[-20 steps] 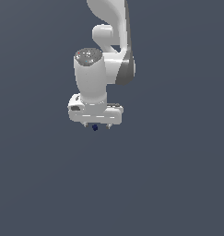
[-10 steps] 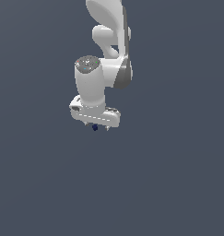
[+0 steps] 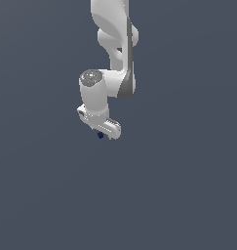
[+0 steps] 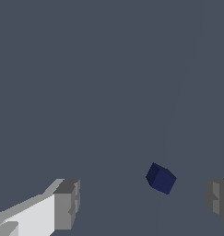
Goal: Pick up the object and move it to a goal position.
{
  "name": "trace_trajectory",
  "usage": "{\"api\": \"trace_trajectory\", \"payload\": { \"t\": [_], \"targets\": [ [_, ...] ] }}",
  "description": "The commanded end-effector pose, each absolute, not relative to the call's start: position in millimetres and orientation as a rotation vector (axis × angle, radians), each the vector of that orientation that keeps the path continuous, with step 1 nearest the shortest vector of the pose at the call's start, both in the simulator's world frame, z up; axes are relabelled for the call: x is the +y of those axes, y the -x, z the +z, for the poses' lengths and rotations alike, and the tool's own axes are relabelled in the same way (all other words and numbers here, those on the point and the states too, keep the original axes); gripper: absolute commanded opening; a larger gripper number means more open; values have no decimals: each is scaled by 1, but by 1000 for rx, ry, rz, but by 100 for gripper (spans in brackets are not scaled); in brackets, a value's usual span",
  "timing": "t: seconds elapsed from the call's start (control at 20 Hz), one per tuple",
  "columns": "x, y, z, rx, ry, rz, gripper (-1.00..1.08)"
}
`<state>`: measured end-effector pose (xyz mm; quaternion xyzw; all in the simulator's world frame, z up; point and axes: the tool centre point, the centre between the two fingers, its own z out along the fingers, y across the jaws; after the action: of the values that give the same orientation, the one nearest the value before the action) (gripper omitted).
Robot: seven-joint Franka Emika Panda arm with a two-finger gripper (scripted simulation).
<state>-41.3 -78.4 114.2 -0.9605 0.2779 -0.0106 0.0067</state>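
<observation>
So the pincer is spread wide right now, nothing pinched. In the wrist view you can see both grey fingertips well apart, and the object, that tiny navy cube, sits in the gap between them but off-centre, closer to one finger than the other and rotated a bit against the pads. In the exterior view it's just a dark speck peeking out right under the pincer.

My take: grasp step isn't done yet. I'd nudge sideways to centre the cube between the pads, maybe twist the wrist so the pads meet flat faces, get low enough, then close slowly. Otherwise one pad hits first and shoves or spins it away.
</observation>
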Motion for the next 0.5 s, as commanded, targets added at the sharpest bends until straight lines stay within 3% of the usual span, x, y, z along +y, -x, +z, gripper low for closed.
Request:
{"api": "trace_trajectory", "payload": {
  "t": [0.0,0.45],
  "targets": [
    [-82,51,103,998,2964,-25,100],
    [-93,82,75,1355,2827,-6,100]
  ]
}}
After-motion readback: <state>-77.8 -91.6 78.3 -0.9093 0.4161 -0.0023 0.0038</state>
